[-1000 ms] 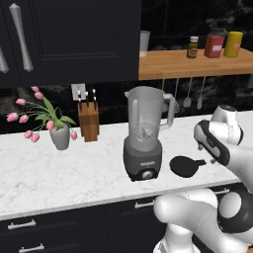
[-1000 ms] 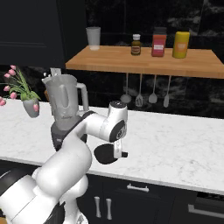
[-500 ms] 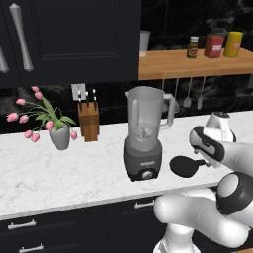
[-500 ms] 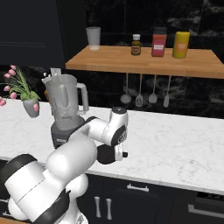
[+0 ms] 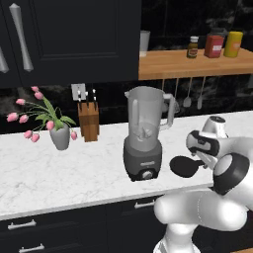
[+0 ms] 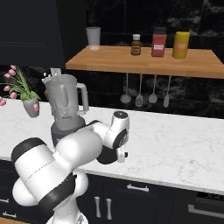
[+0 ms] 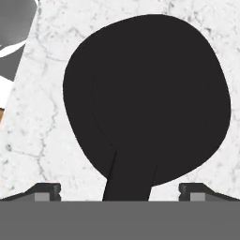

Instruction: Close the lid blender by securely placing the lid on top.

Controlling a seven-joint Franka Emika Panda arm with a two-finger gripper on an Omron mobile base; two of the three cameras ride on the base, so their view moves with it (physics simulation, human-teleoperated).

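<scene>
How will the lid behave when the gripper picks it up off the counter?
The lid looks like a thin flat disc, so probably light and stiff. It lies flat on the counter, so it should slide rather than roll if nudged. The open gripper straddles its narrow tab, so the disc may swing or tilt once lifted.

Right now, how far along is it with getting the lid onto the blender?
Done so far: the end effector is lined up over the black lid, its tab between the open fingertips. In hand: nothing is gripped; the lid lies flat on the marble counter, right of the blender. Left: close on the lid, lift it, and seat it on the jar's open mouth.
</scene>
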